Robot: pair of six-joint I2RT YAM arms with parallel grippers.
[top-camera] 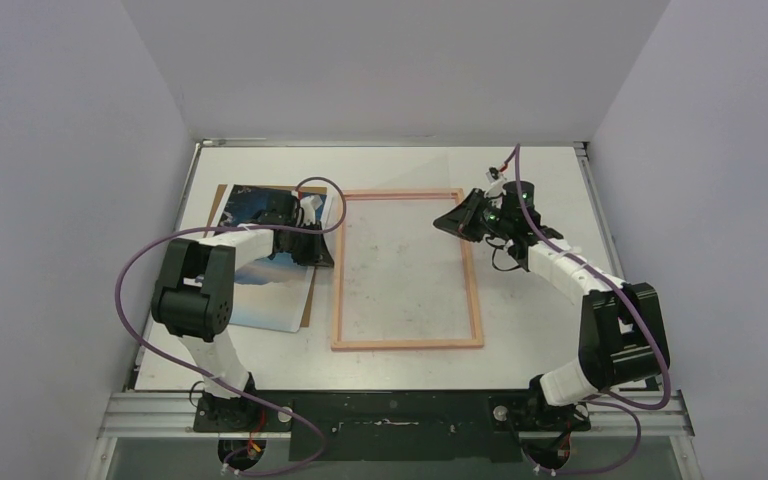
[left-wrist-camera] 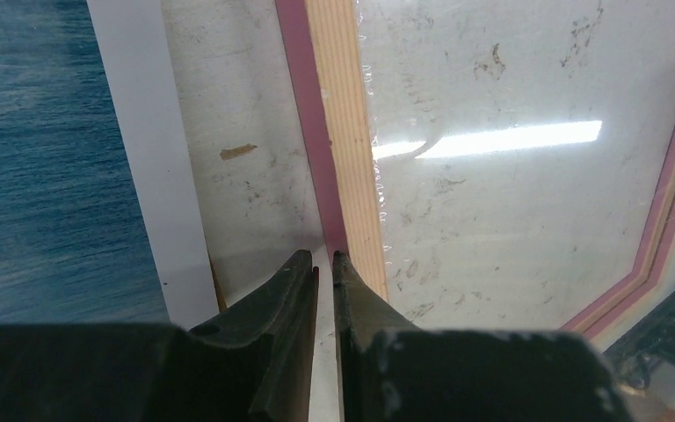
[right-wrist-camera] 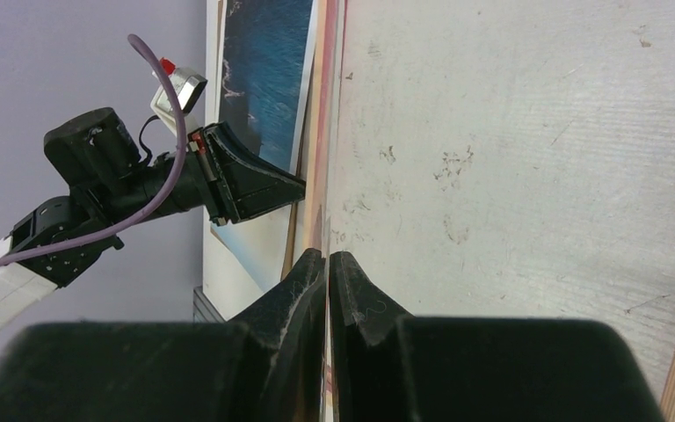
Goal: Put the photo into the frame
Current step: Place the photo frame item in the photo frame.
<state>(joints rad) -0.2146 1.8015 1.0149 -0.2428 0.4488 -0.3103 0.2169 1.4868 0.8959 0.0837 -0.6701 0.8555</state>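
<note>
Only the left hand is at the frame (top-camera: 407, 344): right hand (right-wrist-camera: 327, 257) pressed together in the air, upper right, left hand (left-wrist-camera: 325, 259) nearly so, grip unclear; seat both evenly.

Brown backing board (top-camera: 309, 300): flat, edge showing just beside left gripper (top-camera: 328, 248). White table (top-camera: 540, 185): scuffed, stained below right gripper (top-camera: 442, 222).

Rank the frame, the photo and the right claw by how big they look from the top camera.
1. Frame, the largest.
2. Photo, slightly smaller.
3. Right claw, by far the smallest.
</note>
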